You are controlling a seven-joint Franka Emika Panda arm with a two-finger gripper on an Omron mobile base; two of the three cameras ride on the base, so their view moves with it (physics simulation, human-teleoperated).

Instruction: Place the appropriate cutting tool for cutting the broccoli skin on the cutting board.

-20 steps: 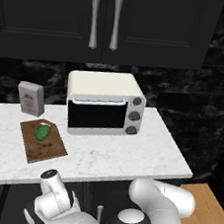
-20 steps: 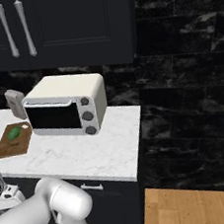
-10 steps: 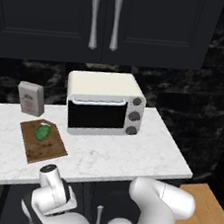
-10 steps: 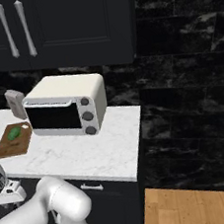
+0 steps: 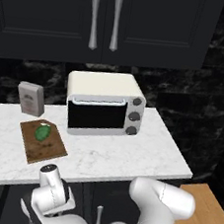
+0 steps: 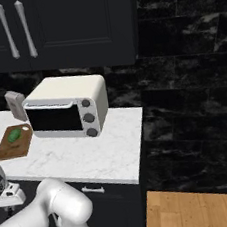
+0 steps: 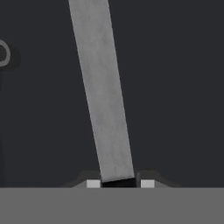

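In the hand view the cutting tool (image 7: 103, 96), a long grey blade ending in a black handle, runs up from between my fingertips. My gripper (image 7: 118, 183) is shut on the handle end, down in a dark space below the counter. The white hand (image 5: 51, 178) sits under the counter's front edge. On the counter's left lies the dark-brown cutting board (image 5: 49, 152) (image 6: 9, 148). The small green broccoli (image 5: 42, 133) (image 6: 14, 135) rests on it.
A cream toaster oven (image 5: 104, 104) (image 6: 67, 113) stands mid-counter, right of the board. A grey upright box (image 5: 31, 99) (image 6: 15, 105) stands behind the board. Dark cabinets with metal handles (image 5: 104, 18) hang above. A grey ring (image 7: 2, 53) shows at the hand view's left edge.
The arm has shifted a little below the counter edge. The board, broccoli and oven have stayed put.
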